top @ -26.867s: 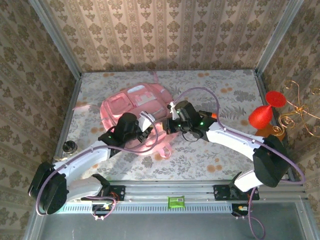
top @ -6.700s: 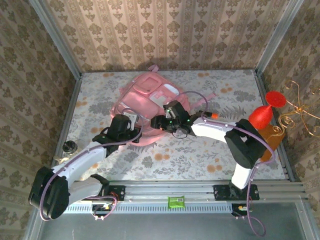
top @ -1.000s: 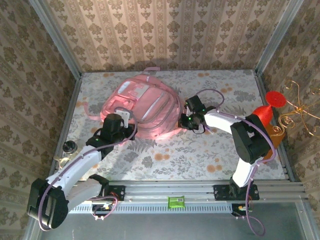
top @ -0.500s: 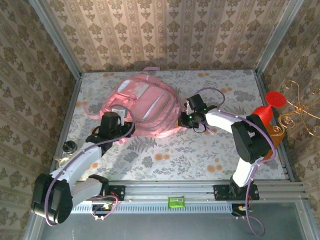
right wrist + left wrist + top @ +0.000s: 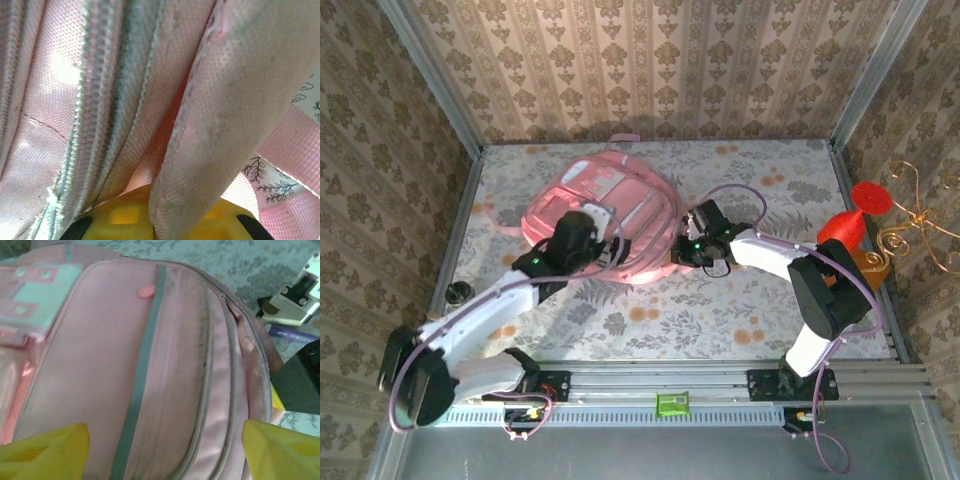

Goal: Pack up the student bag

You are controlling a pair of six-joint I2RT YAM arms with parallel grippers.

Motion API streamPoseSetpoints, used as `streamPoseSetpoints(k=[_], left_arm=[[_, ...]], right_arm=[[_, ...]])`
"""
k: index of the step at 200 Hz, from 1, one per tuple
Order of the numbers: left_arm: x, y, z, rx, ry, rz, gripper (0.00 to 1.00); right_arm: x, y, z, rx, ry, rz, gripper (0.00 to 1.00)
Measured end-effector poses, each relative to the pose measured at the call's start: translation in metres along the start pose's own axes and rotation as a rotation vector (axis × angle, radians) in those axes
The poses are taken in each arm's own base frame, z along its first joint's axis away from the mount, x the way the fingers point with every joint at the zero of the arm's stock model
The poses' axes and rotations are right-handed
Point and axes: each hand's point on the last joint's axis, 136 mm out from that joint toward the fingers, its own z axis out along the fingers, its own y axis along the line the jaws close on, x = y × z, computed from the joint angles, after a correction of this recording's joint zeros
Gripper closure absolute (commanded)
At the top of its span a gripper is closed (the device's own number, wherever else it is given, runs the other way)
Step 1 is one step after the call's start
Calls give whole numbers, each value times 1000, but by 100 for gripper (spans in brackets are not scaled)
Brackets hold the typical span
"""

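Note:
The student bag point(image 5: 630, 200), a large pink backpack with white patches, lies front up at the back left of the table. My left gripper point(image 5: 605, 248) hovers over its front panel; in the left wrist view the gripper point(image 5: 165, 455) is open, its yellow fingertips point(image 5: 45, 450) wide apart above the zips and grey stripe of the bag point(image 5: 100, 365). My right gripper point(image 5: 682, 250) is at the bag's right edge. In the right wrist view that gripper point(image 5: 165, 220) is shut on a thick pink fold point(image 5: 220, 100) of the bag beside a zip point(image 5: 95, 100).
A red funnel-shaped piece point(image 5: 855, 215) on a wooden stand and a gold wire ornament point(image 5: 920, 225) stand at the right edge. A small metal object point(image 5: 460, 292) lies by the left wall. The right arm's white casing point(image 5: 295, 290) shows past the bag.
My left gripper has swung right, from the bag's left side onto its front panel. The right gripper has slid slightly left and nearer along the bag's right edge; the bag has shifted a little.

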Motion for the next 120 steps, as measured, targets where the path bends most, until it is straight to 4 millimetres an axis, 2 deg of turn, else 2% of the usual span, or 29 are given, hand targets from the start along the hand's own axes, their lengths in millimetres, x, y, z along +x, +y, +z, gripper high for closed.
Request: streamPoseSetpoints(k=[27,54,84,120], left_arm=[[2,-17,34,-30,101,108,20],[14,-7,56,-107,186,163,36],[14,7,59,-140,209,165,49],[10,13,60,-103,212,128,63]], right_arm=[[0,1,0,-4,-2,-2,86],[0,2,0,-7,-1,-3,86],[1,1,1,-7,-1,-4,85],[1,0,2,-10,-5,-5,86]])
